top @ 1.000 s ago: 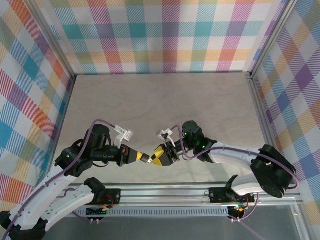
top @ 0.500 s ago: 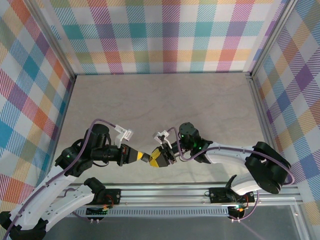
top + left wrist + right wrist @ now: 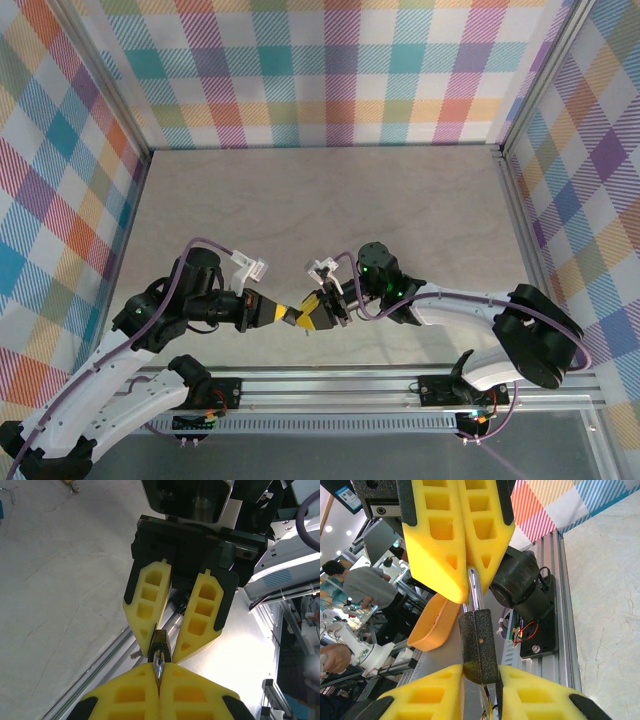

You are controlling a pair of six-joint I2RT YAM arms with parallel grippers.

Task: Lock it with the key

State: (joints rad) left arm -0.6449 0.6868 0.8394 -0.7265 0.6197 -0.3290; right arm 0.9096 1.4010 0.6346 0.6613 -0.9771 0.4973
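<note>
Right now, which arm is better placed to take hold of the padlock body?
Right, likely: the right gripper brackets the padlock body with its fingers, while the left gripper is shut on the shackle.

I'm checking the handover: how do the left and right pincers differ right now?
The left pincer is shut tight on the metal loop of the padlock; the right pincer has jaws apart, flanking its dark body, firm grip unclear. The left pincer reaches in from the left, the right pincer from the right. Both are yellow and meet at the same padlock.
</note>
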